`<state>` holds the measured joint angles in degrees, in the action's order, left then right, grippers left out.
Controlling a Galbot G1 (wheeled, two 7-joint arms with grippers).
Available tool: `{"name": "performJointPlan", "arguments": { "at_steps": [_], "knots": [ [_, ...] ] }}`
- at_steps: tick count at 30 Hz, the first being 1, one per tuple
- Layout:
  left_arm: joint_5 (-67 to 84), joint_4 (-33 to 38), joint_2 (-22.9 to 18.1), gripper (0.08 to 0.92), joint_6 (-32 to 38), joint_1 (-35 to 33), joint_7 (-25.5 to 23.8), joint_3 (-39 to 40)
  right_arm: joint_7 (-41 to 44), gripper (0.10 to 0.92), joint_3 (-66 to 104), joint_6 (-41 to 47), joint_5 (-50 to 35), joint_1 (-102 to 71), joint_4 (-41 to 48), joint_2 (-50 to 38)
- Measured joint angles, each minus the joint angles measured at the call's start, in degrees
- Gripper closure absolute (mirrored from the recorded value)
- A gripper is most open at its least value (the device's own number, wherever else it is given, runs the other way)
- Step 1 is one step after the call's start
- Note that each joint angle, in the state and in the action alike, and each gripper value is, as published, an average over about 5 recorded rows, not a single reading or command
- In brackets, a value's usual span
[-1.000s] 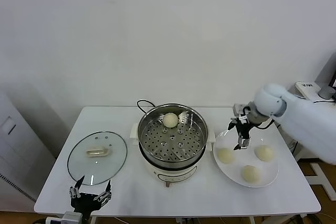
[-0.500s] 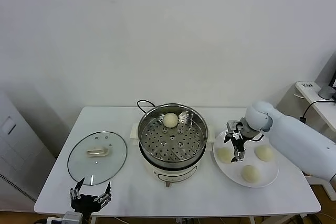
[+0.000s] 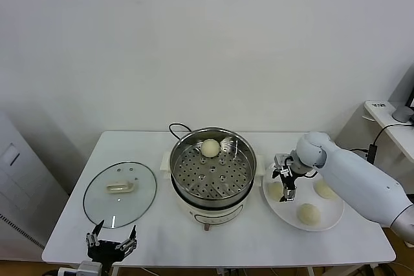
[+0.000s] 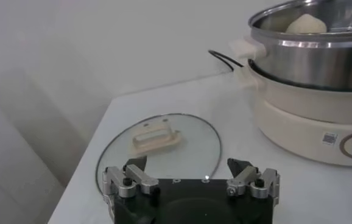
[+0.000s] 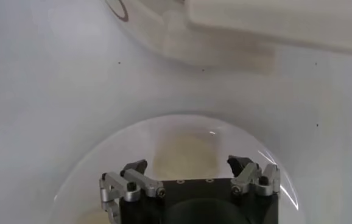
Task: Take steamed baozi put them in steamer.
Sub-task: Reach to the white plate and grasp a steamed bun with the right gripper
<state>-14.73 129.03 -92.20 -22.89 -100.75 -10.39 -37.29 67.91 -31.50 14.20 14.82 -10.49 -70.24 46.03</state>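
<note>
The steel steamer (image 3: 212, 171) on its white base stands mid-table with one baozi (image 3: 209, 147) at the back of its perforated basket; that bun also shows in the left wrist view (image 4: 306, 24). Three baozi lie on the white plate (image 3: 288, 214): near-left (image 3: 277, 190), right (image 3: 325, 189), front (image 3: 308, 212). My right gripper (image 3: 285, 184) is open, directly above the near-left baozi (image 5: 182, 156), fingers on either side of it, not closed. My left gripper (image 3: 110, 242) is open and empty, parked low at the table's front left.
The round glass lid (image 3: 120, 193) with its white handle lies flat on the table left of the steamer, also in the left wrist view (image 4: 158, 143). A black cord (image 3: 176, 127) runs behind the steamer. The table's right edge is just beyond the plate.
My right gripper has moved almost straight down over the plate, toward the near-left baozi. The left arm has not moved.
</note>
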Motion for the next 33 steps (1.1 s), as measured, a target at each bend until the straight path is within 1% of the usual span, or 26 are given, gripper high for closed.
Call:
{"name": "performJointPlan", "arguments": {
  "at_steps": [17, 20, 23, 30, 33],
  "knots": [
    [0.0, -0.43, 0.0, 0.177, -0.14, 0.28, -0.12, 0.05, -0.11, 0.203, 1.48, 0.2, 1.44, -1.36, 1.28, 0.96],
    [0.0, -0.44, 0.0, 0.177, -0.14, 0.26, -0.12, 0.07, -0.19, 0.213, 1.7, 0.25, 1.53, -1.47, 1.51, 1.0],
    [-0.03, -0.45, 0.0, 0.177, -0.14, 0.23, -0.12, 0.12, -0.09, 0.263, 1.81, 0.3, 1.57, -1.54, 1.52, 0.84],
    [-0.23, -0.52, 0.0, 0.177, -0.14, 0.21, -0.1, 0.29, 0.17, 0.455, 2.3, 0.42, 1.52, -1.41, 1.42, 0.33],
    [-0.43, -0.55, 0.0, 0.177, -0.14, 0.26, -0.09, 0.5, 0.34, 0.511, 2.35, 0.64, 1.2, -0.9, 1.16, -0.01]
  ]
}}
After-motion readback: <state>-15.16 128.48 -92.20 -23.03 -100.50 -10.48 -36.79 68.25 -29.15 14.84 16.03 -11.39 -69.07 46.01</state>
